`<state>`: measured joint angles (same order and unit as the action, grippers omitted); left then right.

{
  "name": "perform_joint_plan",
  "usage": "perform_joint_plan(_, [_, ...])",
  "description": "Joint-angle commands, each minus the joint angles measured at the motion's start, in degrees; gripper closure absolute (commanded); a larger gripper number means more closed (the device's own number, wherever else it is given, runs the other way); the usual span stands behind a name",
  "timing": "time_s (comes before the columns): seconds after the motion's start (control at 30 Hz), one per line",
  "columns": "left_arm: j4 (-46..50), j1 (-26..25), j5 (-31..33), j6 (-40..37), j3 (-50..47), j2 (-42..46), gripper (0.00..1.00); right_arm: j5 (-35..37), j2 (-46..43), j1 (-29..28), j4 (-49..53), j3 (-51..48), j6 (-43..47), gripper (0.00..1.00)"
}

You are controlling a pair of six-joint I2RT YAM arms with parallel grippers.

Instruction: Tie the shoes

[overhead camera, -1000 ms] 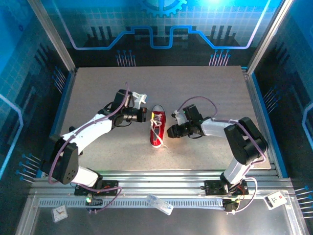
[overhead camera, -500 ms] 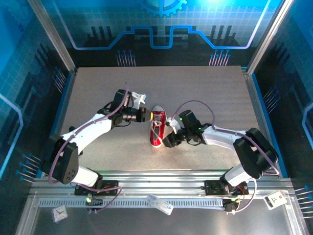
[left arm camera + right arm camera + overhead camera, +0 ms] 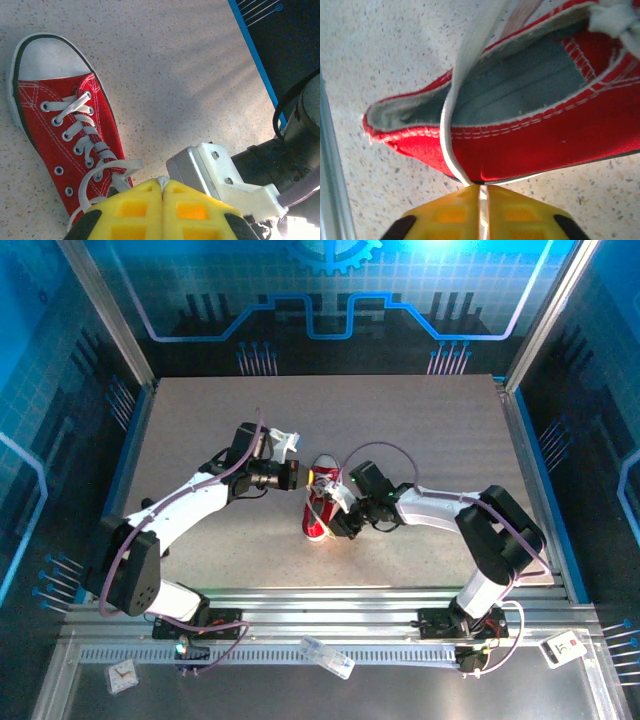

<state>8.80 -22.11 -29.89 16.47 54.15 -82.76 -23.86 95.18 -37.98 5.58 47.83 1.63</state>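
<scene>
The shoe [image 3: 320,502] is a small red canvas sneaker lying in the middle of the table, between the two arms. In the left wrist view its white toe cap [image 3: 45,55] points to the upper left and its white laces [image 3: 82,132] are loosely threaded. My left gripper [image 3: 163,184] [image 3: 300,478] is shut beside the shoe, with a bit of white lace pinched at its tips. My right gripper [image 3: 481,190] [image 3: 338,523] is shut on a white lace [image 3: 456,95] that runs up across the open heel of the shoe [image 3: 545,135].
The speckled table [image 3: 430,430] has raised blue-lit walls at the sides and back. A metal rail [image 3: 330,610] runs along the near edge by the arm bases. The right arm's silver camera mount [image 3: 215,170] sits close to my left fingers.
The right gripper has moved left to the shoe's side and has shut on the lace. The left arm has stayed put and the shoe has turned slightly.
</scene>
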Motion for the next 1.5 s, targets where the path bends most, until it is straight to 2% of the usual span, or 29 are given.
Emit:
perform_joint_plan(0.0, [1.1,0.7,-1.8,-1.0,1.1,0.3,1.0,1.7,-3.7,-0.5,0.5,-1.6,1.2,0.99])
perform_joint_plan(0.3, [0.8,0.9,-1.8,-1.0,1.1,0.1,1.0,0.4,-10.0,2.4,-0.2,-3.9,-0.2,1.0])
perform_joint_plan(0.6, [0.7,1.0,-2.0,-0.8,1.2,-0.1,1.0,0.2,-5.4,-1.5,2.2,-1.2,5.7,0.65])
perform_joint_plan(0.7, [0.8,1.0,-2.1,-0.7,1.2,-0.1,1.0,2.3,-2.8,-2.7,5.6,1.3,9.0,0.57])
perform_joint_plan(0.8, [0.7,1.0,-2.1,-0.6,1.0,-0.1,1.0,3.7,-1.0,-3.2,6.1,2.2,10.9,0.53])
perform_joint_plan(0.93, [0.0,1.0,-2.5,0.0,0.8,-0.4,1.0,4.3,1.1,-3.3,5.1,4.1,11.3,0.52])
perform_joint_plan(1.07, [-0.4,1.0,-2.4,0.3,0.5,-0.5,1.0,4.0,1.8,-3.3,3.2,4.5,10.0,0.52])
perform_joint_plan(1.2, [-0.4,1.0,-2.3,0.5,0.3,-0.5,1.0,3.4,2.2,-3.5,0.6,3.9,7.5,0.47])
perform_joint_plan(1.27, [-0.7,0.9,-2.3,0.6,0.3,-0.6,1.0,2.9,2.4,-3.7,-0.4,3.6,6.8,0.47])
perform_joint_plan(1.33, [-0.8,1.0,-2.3,0.8,0.3,-0.9,1.0,3.1,2.5,-4.1,-1.1,3.4,6.3,0.51])
perform_joint_plan(1.37, [-0.8,1.0,-2.4,0.8,0.3,-1.0,1.0,3.9,2.7,-4.1,-1.2,3.3,5.8,0.57])
perform_joint_plan(1.47, [-0.5,1.0,-2.5,0.7,0.6,-1.1,1.0,7.1,1.7,-4.0,-2.4,2.1,4.6,0.84])
